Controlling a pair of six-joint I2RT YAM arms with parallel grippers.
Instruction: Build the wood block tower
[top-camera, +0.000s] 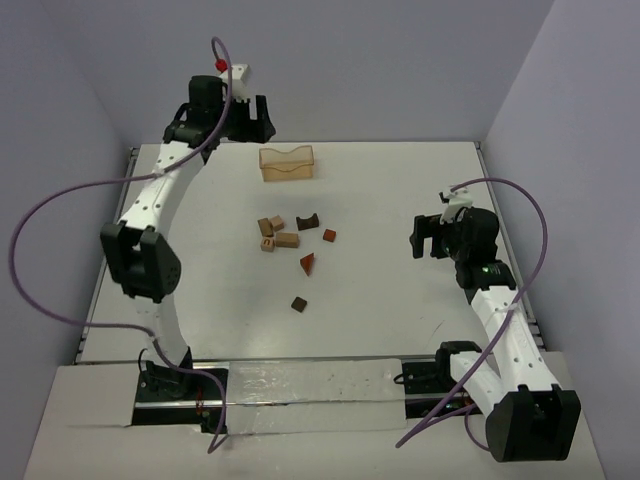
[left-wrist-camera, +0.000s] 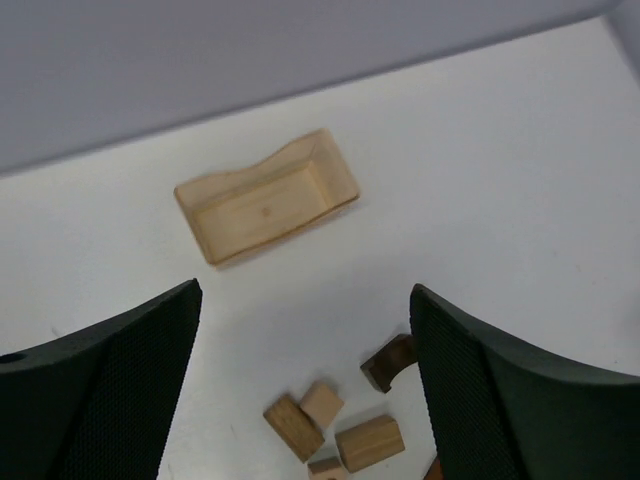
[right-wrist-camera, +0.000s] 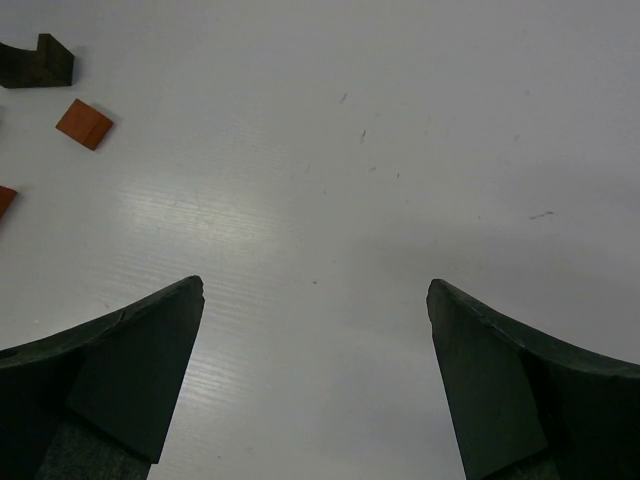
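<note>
Our left claw (left-wrist-camera: 305, 300) and right claw (right-wrist-camera: 315, 290) gape empty; wooden blocks (top-camera: 268, 226) lie scattered flat, the tan cuboid (top-camera: 287, 239) lying left-to-right.

My left wrist view cuts a tan block (left-wrist-camera: 328, 469) at its bottom edge; my right wrist view cuts a reddish block (right-wrist-camera: 4, 200) at its left edge.

Site: robotics lab, enclosed test cell. Evidence: bare white table (top-camera: 400, 300) walled on three sides by plain lilac-grey panels (top-camera: 400, 60); left arm (top-camera: 150, 205) and right arm (top-camera: 505, 330), both robotic, bolted along a pale base strip (top-camera: 300, 385) at the near edge.
</note>
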